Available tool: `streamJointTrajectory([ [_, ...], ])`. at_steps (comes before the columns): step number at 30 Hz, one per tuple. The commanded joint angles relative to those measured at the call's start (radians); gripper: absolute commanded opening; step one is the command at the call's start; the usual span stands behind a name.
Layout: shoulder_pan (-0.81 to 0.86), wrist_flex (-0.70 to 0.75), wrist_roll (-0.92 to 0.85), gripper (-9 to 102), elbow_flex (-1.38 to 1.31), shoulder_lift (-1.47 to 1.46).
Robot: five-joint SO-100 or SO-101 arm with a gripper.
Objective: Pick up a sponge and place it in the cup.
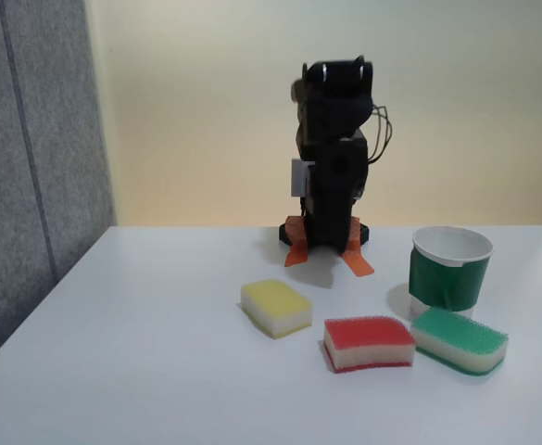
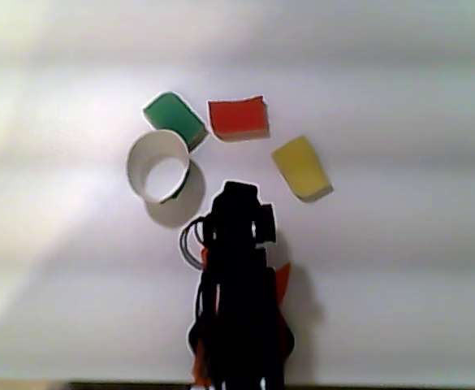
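Note:
The red-topped sponge (image 1: 370,342) lies flat on the white table, in front of the arm in the fixed view, and shows as a red patch (image 2: 238,118) in the other view. The cup (image 1: 448,271), white with a dark green band, stands upright and empty to the sponge's right, mouth open (image 2: 157,166). The black arm is folded upright over its base behind both. Its gripper (image 1: 332,199) hangs tucked against the arm, well clear of the sponge and cup. The dark silhouette hides how its jaws stand.
A yellow-topped sponge (image 1: 276,307) lies left of the red one in the fixed view. A green-topped sponge (image 1: 460,340) lies in front of the cup, almost touching it. A grey panel (image 1: 30,167) borders the table's left side. Orange parts (image 1: 357,263) sit at the arm's base.

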Motion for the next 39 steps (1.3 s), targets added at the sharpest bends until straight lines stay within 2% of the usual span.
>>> streamJointTrajectory([
  [1, -0.008, 0.017, -0.058, 0, -0.204, -0.227],
  [8, -0.046, -0.005, -0.060, 0, -0.416, -0.457],
  [16, 0.038, 0.002, -0.245, 0, -0.759, -0.746],
  [23, 0.101, -0.032, -0.379, 0, -0.954, -0.917],
  [32, 0.104, -0.005, -0.414, 0, -1.104, -1.086],
  [39, 0.075, 0.057, -0.373, 0, -1.158, -1.200],
])
